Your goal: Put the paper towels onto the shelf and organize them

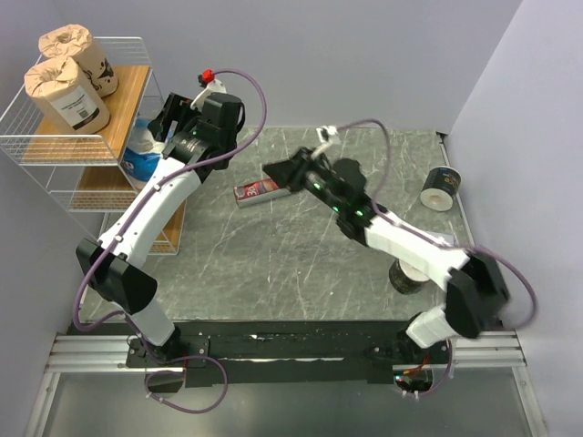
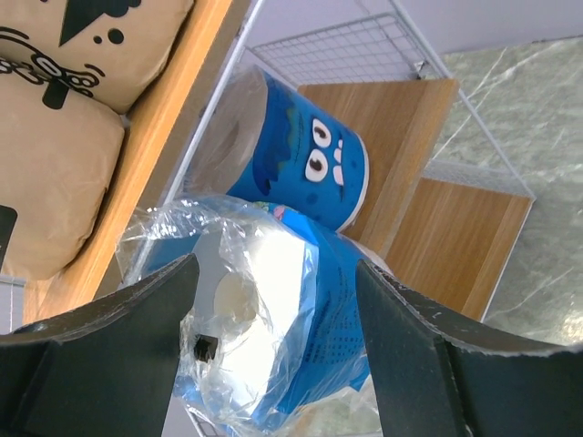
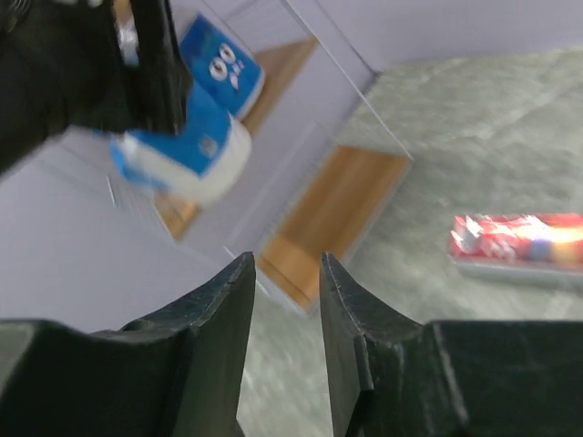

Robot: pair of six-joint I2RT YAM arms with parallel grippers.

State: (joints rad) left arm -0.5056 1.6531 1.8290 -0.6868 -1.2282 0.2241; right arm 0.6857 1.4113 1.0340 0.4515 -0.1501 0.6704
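We count six rolls and one box. On the top board of the shelf [image 1: 132, 96] sit two: a brown roll [image 1: 66, 91] at the front and a second brown roll [image 1: 68, 44] just behind it, touching, both with black print. The left fingers [image 2: 137, 309] are spread wide at a blue roll [image 2: 282, 346] in clear crinkled wrap and do not grip it. It is off the tabletop [image 1: 301, 264] at the open side of the shelf, level with a lower tier. A second blue roll [image 2: 301, 159], with cartoon eyes, lies on that lower wooden board just behind the wrapped one; we cannot tell whether the two touch. The right arm reaches toward the middle of the tabletop. The right fingers [image 3: 223, 319] are drawn together with only a slim gap and nothing between them, above the tabletop by a flat red box [image 1: 258, 191]. Two dark rolls are on the tabletop, well apart from the shelf. One dark roll [image 1: 441, 188] lies near the right edge with its pale end showing. A second dark roll [image 1: 401, 280] is partly hidden under the right arm; how it sits we cannot tell.
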